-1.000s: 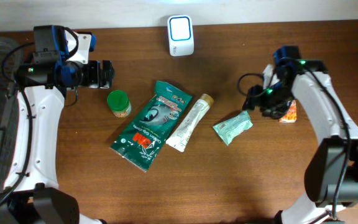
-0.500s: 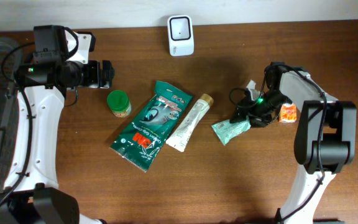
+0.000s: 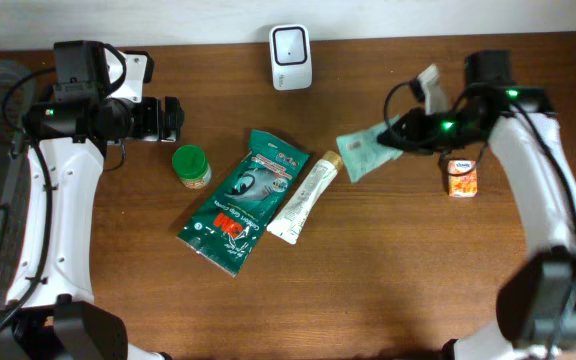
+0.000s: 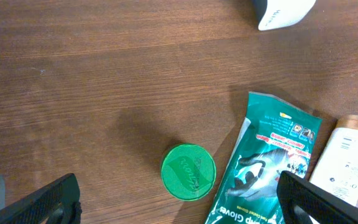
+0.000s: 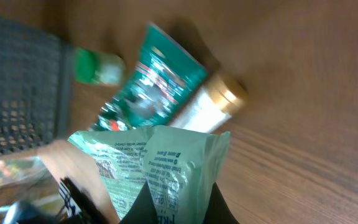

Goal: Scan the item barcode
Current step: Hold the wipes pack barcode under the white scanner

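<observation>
Right of centre in the overhead view, the right gripper [image 3: 404,134] is clamped on one edge of the pale green plastic packet [image 3: 361,153]. It holds the packet off the brown wooden table [image 3: 418,260], probably to turn its print toward the white box-shaped scanner [image 3: 290,56] at top centre. The left gripper [image 3: 171,118], upper left, hangs wide apart and empty.

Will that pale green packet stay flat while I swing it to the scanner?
Probably not: the packet looks thin and creased, so likely floppy. Held by one edge in the right gripper, it may droop or flutter.
</observation>
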Controlling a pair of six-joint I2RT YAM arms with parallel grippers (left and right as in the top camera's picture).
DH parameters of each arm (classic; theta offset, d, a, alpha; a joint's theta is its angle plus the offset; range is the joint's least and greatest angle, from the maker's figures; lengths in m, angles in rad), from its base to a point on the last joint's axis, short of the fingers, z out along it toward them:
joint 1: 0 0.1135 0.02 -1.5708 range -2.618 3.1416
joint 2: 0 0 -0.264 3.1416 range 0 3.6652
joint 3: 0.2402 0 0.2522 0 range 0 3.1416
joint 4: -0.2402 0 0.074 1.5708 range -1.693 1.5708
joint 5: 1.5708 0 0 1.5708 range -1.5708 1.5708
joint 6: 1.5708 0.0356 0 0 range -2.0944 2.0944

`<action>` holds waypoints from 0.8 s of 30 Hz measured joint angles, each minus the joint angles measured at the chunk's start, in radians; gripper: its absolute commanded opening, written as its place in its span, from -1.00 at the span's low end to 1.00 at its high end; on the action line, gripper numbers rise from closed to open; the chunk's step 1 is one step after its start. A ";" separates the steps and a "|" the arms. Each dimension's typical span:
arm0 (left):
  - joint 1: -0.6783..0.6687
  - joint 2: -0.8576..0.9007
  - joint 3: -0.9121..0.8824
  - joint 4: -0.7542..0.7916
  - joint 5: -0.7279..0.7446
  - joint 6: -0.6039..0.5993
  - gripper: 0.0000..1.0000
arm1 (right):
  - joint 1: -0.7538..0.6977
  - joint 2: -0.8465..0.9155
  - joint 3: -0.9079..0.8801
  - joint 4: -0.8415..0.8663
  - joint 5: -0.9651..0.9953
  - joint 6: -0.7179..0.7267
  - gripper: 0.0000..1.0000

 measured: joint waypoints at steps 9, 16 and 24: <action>0.000 0.000 0.000 0.000 0.000 0.000 0.98 | 0.008 -0.218 0.046 -0.004 0.047 0.187 -0.92; 0.000 0.000 0.000 0.002 0.000 0.000 0.98 | 0.336 0.175 0.694 0.048 0.732 0.143 -0.92; 0.000 0.000 0.000 -0.001 0.000 0.000 0.98 | 0.498 0.687 0.700 1.034 1.299 -0.607 -0.92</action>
